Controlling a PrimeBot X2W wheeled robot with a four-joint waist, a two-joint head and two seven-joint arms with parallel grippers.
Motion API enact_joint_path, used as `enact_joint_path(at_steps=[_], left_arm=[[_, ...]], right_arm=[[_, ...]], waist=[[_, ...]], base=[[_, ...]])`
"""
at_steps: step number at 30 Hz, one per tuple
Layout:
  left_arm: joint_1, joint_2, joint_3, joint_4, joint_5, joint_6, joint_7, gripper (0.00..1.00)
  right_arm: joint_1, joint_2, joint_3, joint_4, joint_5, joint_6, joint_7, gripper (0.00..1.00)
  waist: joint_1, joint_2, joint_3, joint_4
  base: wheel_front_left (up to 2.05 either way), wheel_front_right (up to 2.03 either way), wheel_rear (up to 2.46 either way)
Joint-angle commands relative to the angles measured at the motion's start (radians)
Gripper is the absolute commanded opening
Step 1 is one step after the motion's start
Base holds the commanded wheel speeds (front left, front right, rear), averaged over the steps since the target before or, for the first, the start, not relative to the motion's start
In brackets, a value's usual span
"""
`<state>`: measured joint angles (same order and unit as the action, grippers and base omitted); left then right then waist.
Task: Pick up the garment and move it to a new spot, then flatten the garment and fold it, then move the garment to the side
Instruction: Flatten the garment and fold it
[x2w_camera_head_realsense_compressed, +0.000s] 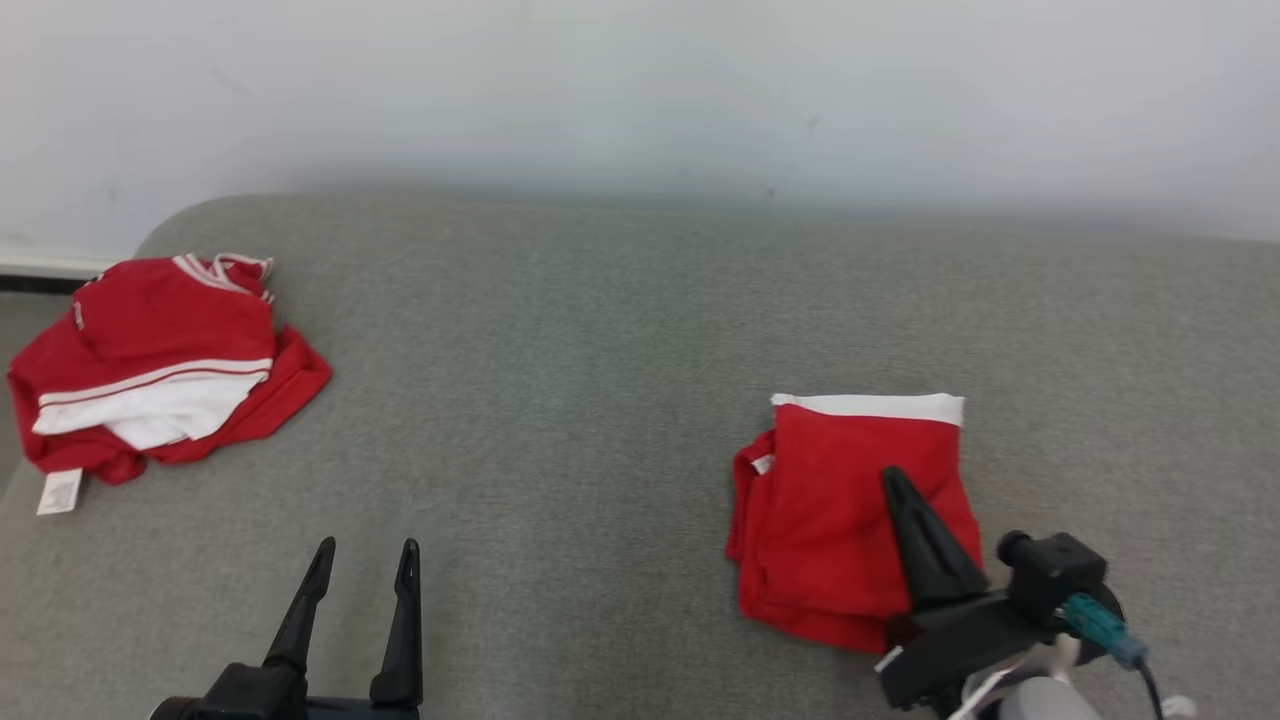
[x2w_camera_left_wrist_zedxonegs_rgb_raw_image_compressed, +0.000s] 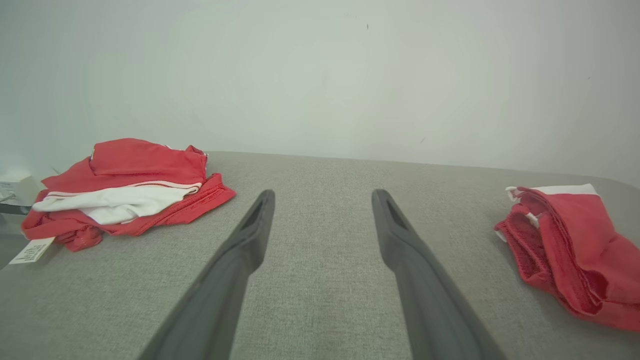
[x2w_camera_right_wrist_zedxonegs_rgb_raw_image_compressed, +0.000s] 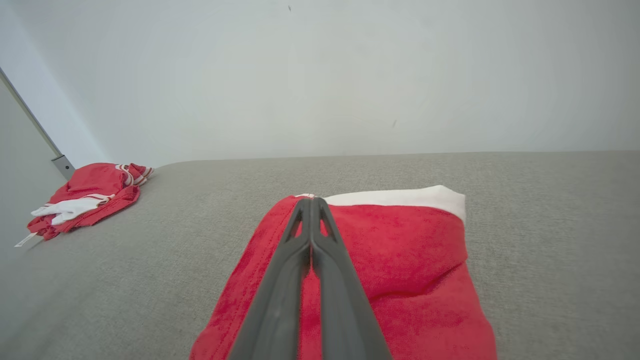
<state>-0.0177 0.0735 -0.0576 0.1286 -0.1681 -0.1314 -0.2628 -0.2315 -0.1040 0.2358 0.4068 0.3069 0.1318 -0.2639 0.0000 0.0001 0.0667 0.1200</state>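
Folding looks finished: the garment (x2w_camera_head_realsense_compressed: 840, 500) lies folded on the grey surface (x2w_camera_head_realsense_compressed: 600, 380), right gripper (x2w_camera_head_realsense_compressed: 892, 478) closed and empty over it, left gripper (x2w_camera_head_realsense_compressed: 366, 548) spread wide. Next, moving it aside probably needs a grasp.

White tag (x2w_camera_head_realsense_compressed: 60, 491), print illegible.

The red knit garment with a white waistband (x2w_camera_head_realsense_compressed: 830, 520) lies folded into a compact, roughly rectangular bundle, flat on the right part of the grey woven cushion (x2w_camera_head_realsense_compressed: 560, 400), its white band along the far edge, stacked folds showing on its left side, top layer slightly creased.
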Motion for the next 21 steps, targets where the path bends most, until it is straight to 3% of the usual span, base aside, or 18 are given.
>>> enact_joint_path(at_steps=[1, 10, 20, 21], left_arm=[[0.011, 0.0, 0.004, 0.0, 0.006, 0.002, -0.003, 1.0], [0.02, 0.005, 0.034, -0.004, 0.01, 0.002, -0.003, 1.0], [0.053, 0.02, 0.051, -0.005, 0.012, 0.002, -0.003, 1.0], [0.057, 0.02, 0.051, -0.006, 0.011, 0.002, -0.003, 1.0]], right_arm=[[0.018, -0.017, -0.017, -0.017, -0.009, -0.002, 0.0, 0.0], [0.085, -0.058, -0.114, -0.098, -0.038, -0.002, -0.001, 0.0], [0.221, -0.034, -0.18, -0.189, -0.066, -0.002, 0.0, 0.0], [0.232, -0.032, -0.185, -0.197, -0.068, -0.002, -0.001, 0.09]], waist=[[0.0, -0.0001, -0.016, -0.037], [0.0, -0.0001, -0.033, -0.101], [0.0, -0.0001, -0.055, -0.136], [0.0, -0.0001, -0.056, -0.138]], base=[[0.0, 0.0, 0.0], [0.0, 0.0, 0.0], [0.0, 0.0, 0.0], [0.0, 0.0, 0.0]])
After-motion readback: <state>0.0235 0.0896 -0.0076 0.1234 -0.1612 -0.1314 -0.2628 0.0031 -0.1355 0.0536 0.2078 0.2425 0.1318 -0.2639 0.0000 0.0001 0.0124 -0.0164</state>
